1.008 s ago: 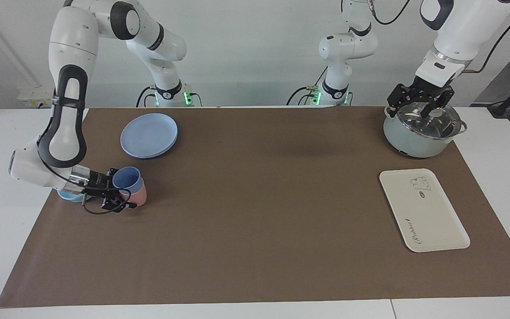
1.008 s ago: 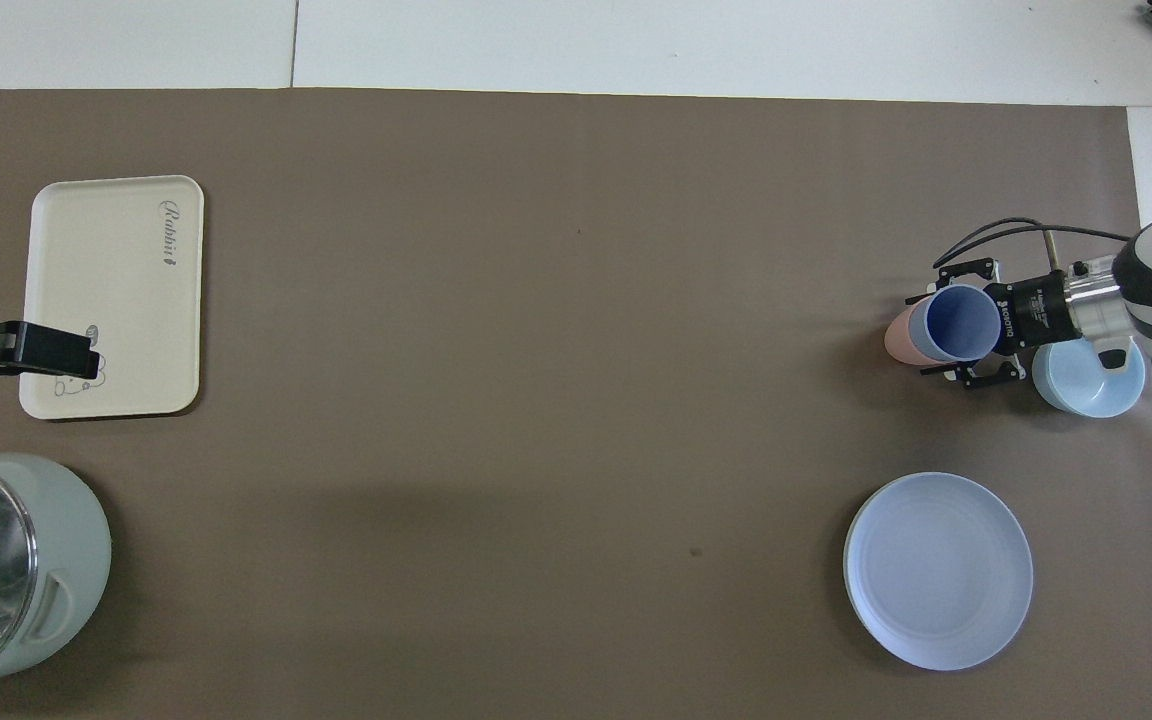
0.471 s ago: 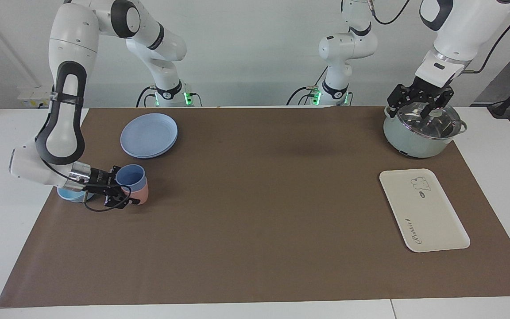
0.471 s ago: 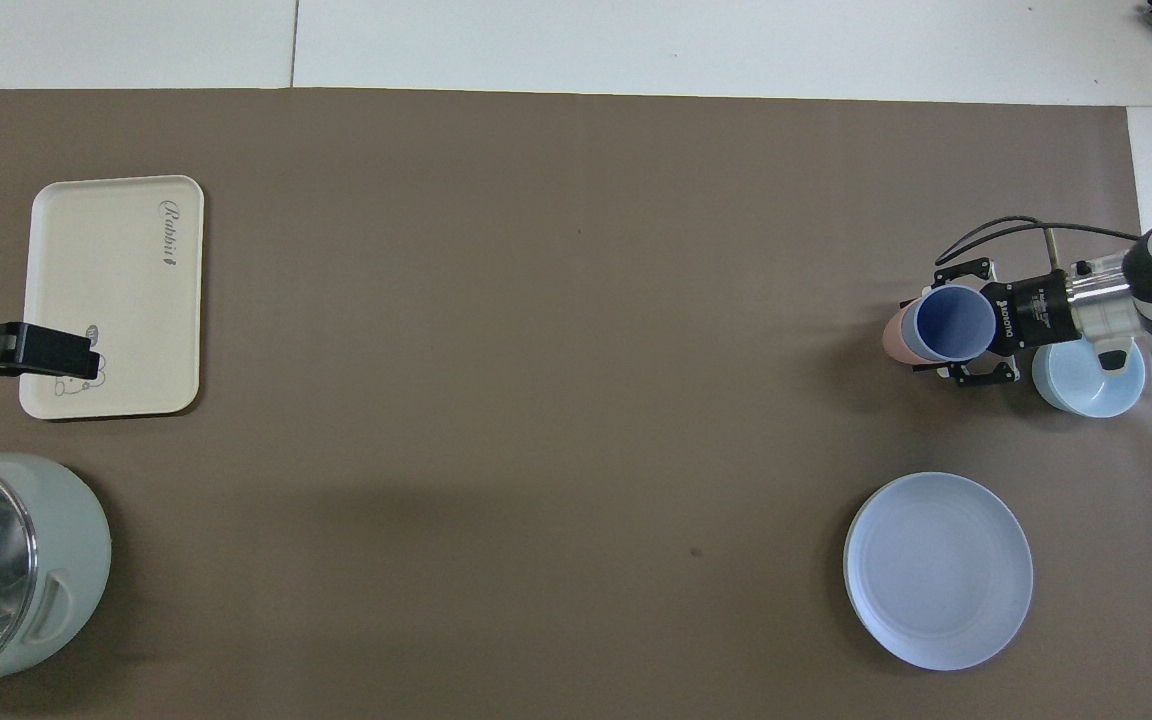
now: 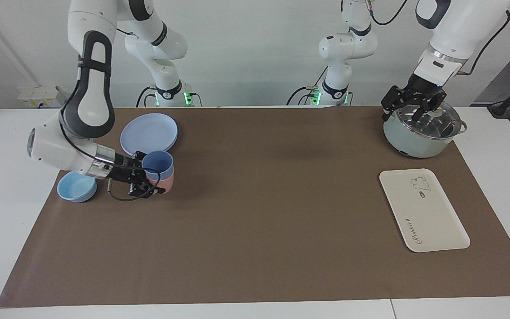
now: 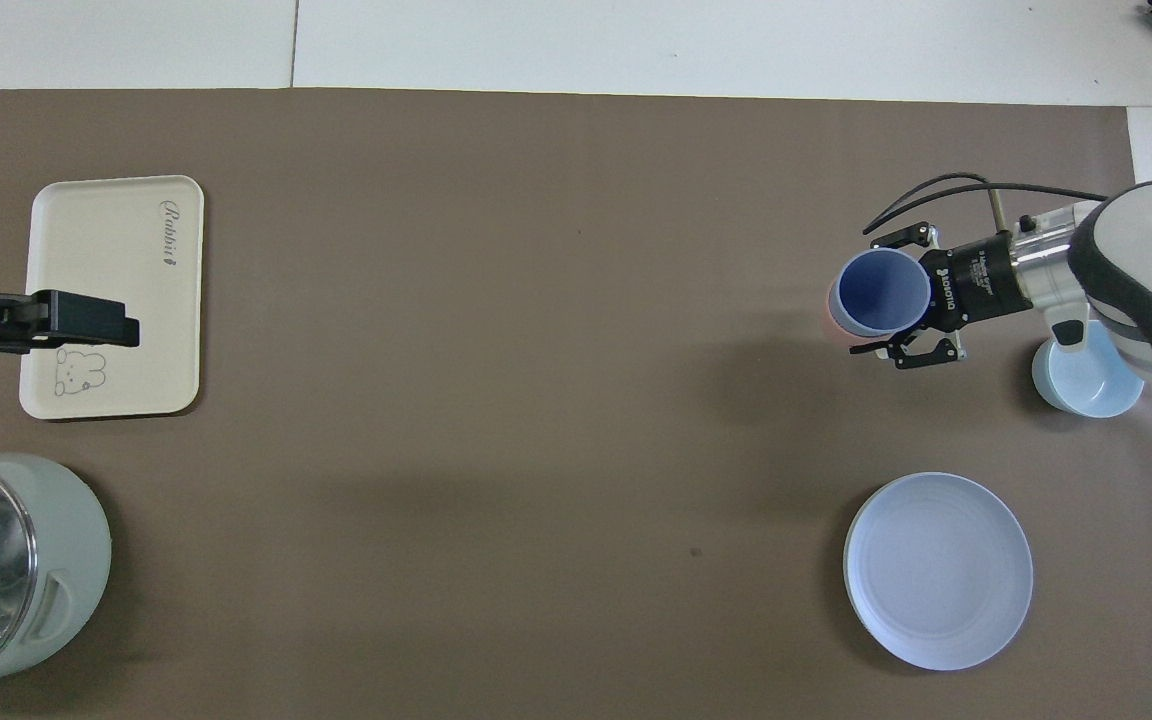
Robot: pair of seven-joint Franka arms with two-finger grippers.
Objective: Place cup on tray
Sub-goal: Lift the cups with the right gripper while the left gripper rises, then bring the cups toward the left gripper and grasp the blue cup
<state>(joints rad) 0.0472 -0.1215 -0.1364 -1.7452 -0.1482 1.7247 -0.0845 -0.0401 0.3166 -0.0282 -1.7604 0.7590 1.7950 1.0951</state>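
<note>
The periwinkle-blue cup is in my right gripper, which is shut on its sides and holds it upright a little above the mat, beside the blue plate. A pink cup sits around its lower part and travels with it. From overhead the cup hides all but a sliver of the pink one. The cream tray lies at the left arm's end of the table and is bare. My left gripper hangs open near the tray and waits.
A light-blue bowl sits on the mat at the right arm's end. A round blue plate lies nearer to the robots than the bowl. A grey-green pot with a glass lid stands nearer to the robots than the tray.
My right gripper has lifted the blue cup, with the pink one under it, and carried it away from the bowl toward the left arm's end. The left gripper shifted slightly.
</note>
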